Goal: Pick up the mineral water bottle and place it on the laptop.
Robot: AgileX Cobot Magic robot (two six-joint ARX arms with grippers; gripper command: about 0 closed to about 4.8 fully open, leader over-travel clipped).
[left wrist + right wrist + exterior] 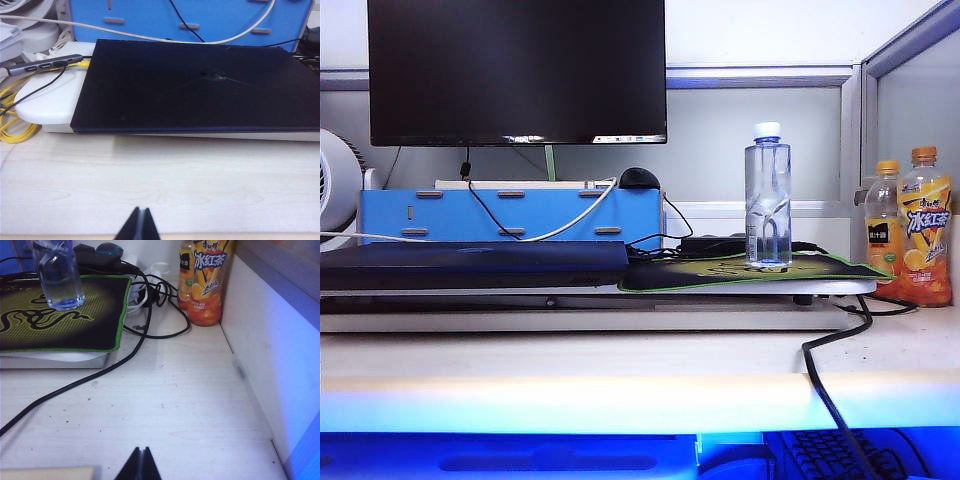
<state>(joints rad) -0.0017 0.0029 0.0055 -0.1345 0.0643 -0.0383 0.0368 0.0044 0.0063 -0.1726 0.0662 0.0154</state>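
Over pale desk [175, 405], left gripper [139, 225] and right gripper [139, 465] fingers pressed together, holding nothing.

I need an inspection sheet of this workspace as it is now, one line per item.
Surface: pale wooden desk, bare in front.
Job's things: mineral water bottle upright on the mouse pad; laptop closed, nothing on it.
Clutter: two juice bottles, blue box.
Grippers: left gripper and right gripper low over the desk, fingers shut, empty.
Cables: black cable crosses the desk; yellow cable.
Surroundings: monitor, fan.
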